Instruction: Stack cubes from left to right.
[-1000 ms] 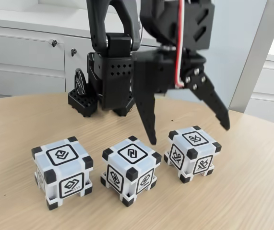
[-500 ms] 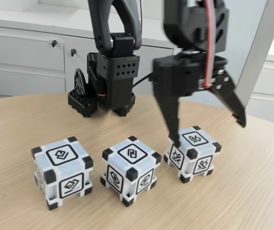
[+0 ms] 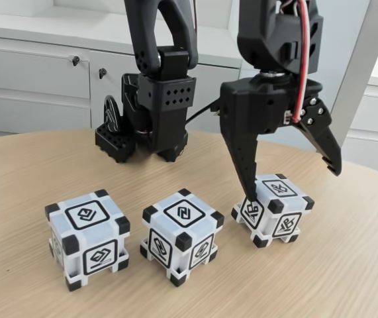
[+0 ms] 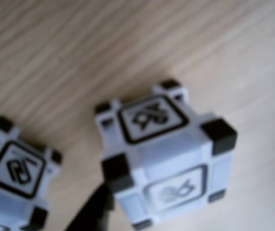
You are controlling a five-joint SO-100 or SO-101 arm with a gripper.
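Three white cubes with black corners stand in a row on the wooden table in the fixed view: the left cube (image 3: 86,237), the middle cube (image 3: 181,235) and the right cube (image 3: 275,209). My black gripper (image 3: 291,183) hangs open over the right cube, straddling it. Its left finger tip touches that cube's upper left edge, while the right finger is raised off to the cube's right. In the wrist view the right cube (image 4: 163,154) sits just below centre, the middle cube (image 4: 14,180) at the lower left, and one dark finger (image 4: 91,214) rests against the right cube's lower left corner.
The arm's black base (image 3: 145,126) stands behind the row. White cabinets (image 3: 36,73) run along the back. Bare wooden table (image 3: 347,265) lies in front of and to the right of the cubes.
The gripper has swung right from between the middle and right cubes and come down over the right cube. That cube has shifted slightly to the right.
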